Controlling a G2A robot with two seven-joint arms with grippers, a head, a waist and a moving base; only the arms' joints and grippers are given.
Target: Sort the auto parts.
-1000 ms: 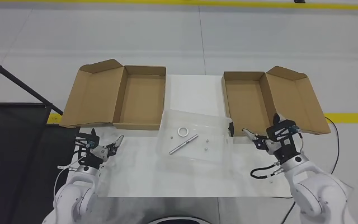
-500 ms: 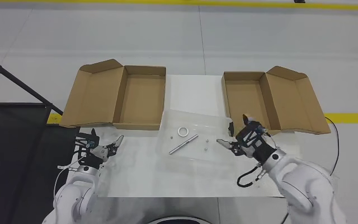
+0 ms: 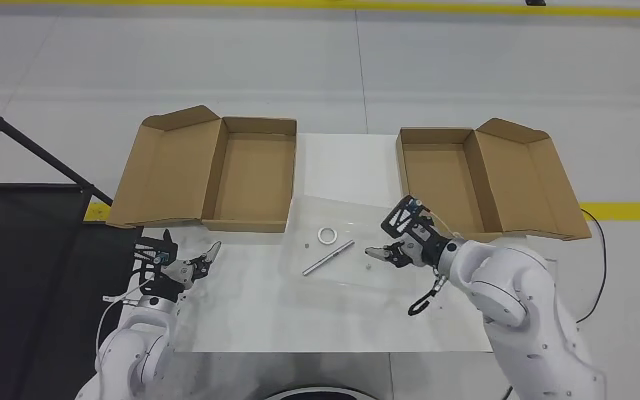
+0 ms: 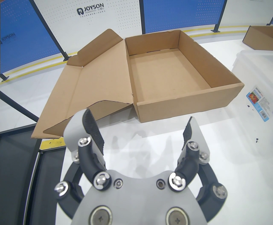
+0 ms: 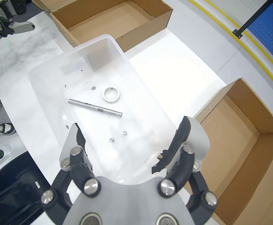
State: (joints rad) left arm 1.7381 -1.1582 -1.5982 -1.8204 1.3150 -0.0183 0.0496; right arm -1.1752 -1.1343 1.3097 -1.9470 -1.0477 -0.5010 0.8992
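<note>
So over the last second the right gripper [image 5: 130,125] has swung in from the right edge of the white table [image 3: 345,160], where it sat by the right cardboard box [image 3: 440,190]. Now it's hanging over the right end of the clear tray [image 5: 111,41], fingers spread wide with nothing in them. The left gripper [image 4: 138,116] hasn't budged. It's parked well above the table's front left corner, also wide open and empty, facing the left cardboard box [image 4: 170,72]. Parts haven't moved either: the ring [image 5: 111,95] and the rod [image 5: 95,107] lie close together mid-tray, not touching, with two small bits [image 5: 124,133] nearer the right gripper. Both boxes sit open, flaps out, one on either side of the tray. There's grey floor [image 3: 450,60] all around, with a yellow line [image 3: 420,7] at the far side and blue and white panels [image 4: 119,17] behind the left box.
</note>
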